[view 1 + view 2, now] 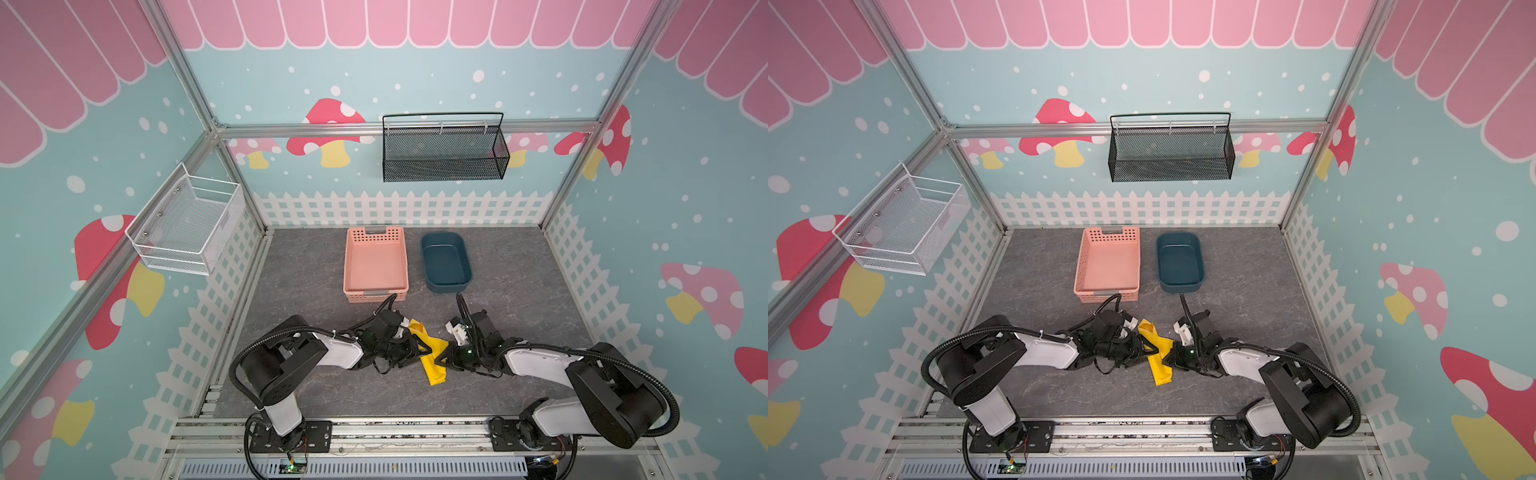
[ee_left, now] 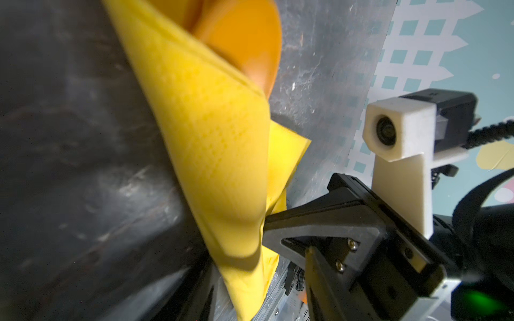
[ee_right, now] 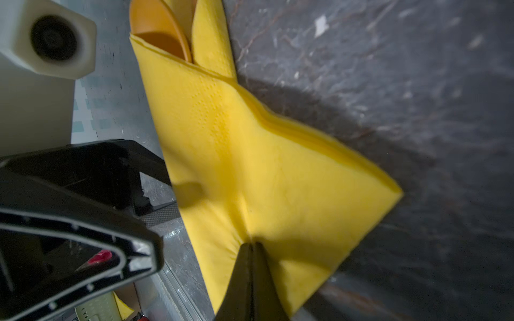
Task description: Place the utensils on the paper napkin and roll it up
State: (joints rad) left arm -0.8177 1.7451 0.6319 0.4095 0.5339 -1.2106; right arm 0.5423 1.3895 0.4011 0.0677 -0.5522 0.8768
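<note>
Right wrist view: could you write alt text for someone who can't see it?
The right tool, its black tips shut, pinches a bright yellow paper napkin folded around a round-bowled orange spoon over a dark grey marbled table. The left tool and a white camera housing sit alongside.

No text, label, brand or number can be read in any of the views. The wall panels (image 1: 415, 83) carry only printed pictures and no letters. The paper napkin (image 3: 250, 155) shows an embossed dot pattern and no print.
</note>
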